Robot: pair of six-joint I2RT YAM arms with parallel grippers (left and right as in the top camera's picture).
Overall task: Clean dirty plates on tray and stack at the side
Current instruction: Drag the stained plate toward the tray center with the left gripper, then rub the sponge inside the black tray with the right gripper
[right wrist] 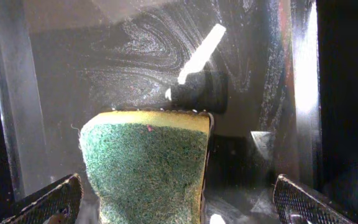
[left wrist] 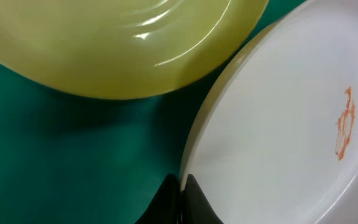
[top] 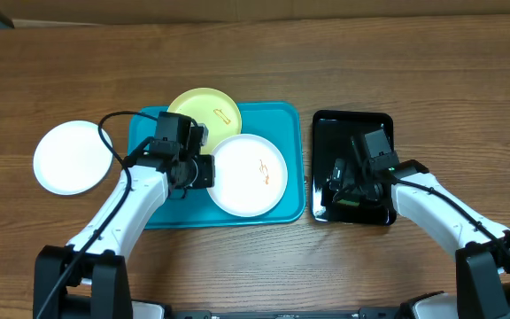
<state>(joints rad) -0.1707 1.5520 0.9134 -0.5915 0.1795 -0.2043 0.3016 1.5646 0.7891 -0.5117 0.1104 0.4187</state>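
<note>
Right fingers (right wrist: 48,199) apart around sponge (right wrist: 145,168); left fingers (left wrist: 197,205), state unclear, by plate (left wrist: 278,124); wood-grain table (top: 414,53).

Turquoise tray (top: 282,120); yellow-green plate (top: 197,106); white plate (top: 242,177) orange-smeared; plain white plate (top: 73,158); glossy black tray (top: 343,124); green-yellow sponge (right wrist: 145,168).

A robotics lab bench: left arm (top: 118,213) at 7 o'clock, right arm (top: 441,208) at 5 o'clock, plain wood-grain table (top: 255,53).

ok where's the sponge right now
The sponge is in the black tray, right of the turquoise tray; the right wrist view shows it between the right gripper's open fingers.
</note>
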